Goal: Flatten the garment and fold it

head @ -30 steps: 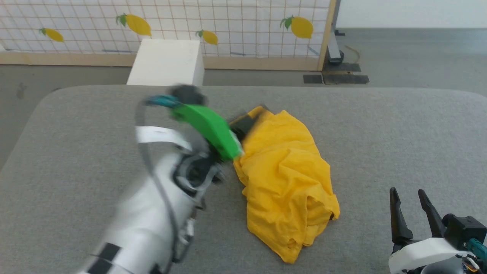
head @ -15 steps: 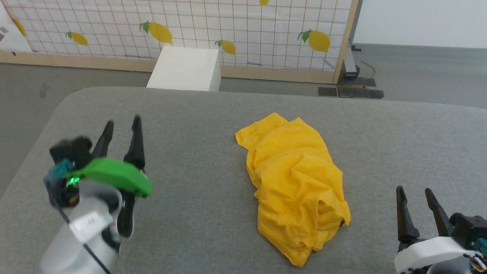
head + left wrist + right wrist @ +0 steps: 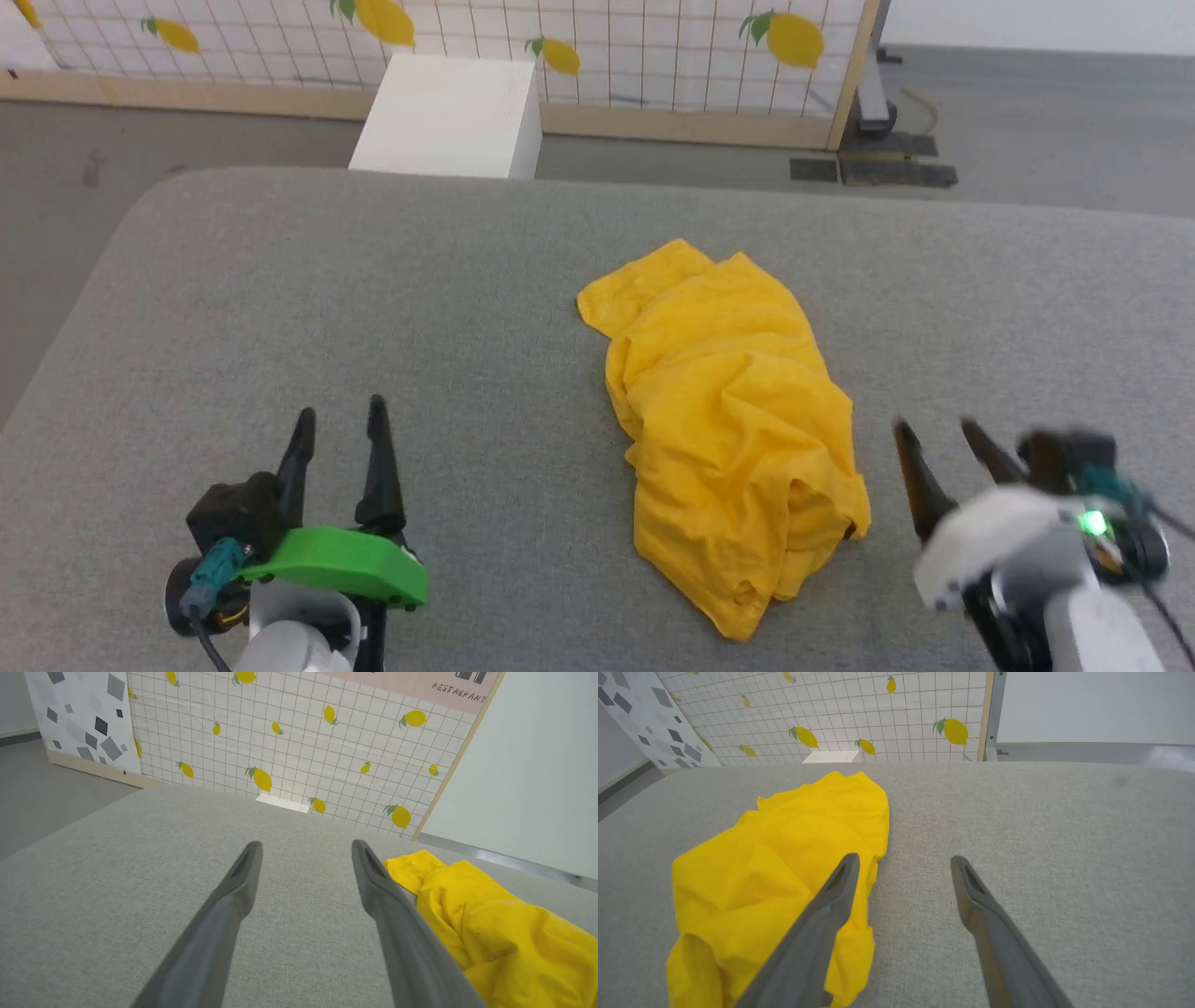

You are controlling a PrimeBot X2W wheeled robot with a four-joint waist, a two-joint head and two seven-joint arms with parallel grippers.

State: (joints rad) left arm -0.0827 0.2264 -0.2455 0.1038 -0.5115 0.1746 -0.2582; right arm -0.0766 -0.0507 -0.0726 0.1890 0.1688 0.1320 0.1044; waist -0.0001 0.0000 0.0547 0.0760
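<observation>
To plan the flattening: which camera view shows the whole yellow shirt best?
The head view: the whole crumpled garment lies there with every edge visible. The left wrist view cuts it off at the frame edge; the right wrist view hides part behind the right claw's finger.

Garment [image 3: 733, 425] on the table [image 3: 280, 308] — left gripper [image 3: 341, 411] well left of it, right gripper [image 3: 934, 427] near its right.

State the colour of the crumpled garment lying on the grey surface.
The garment is plain mustard yellow, with no print visible; the head view shows it best.
</observation>
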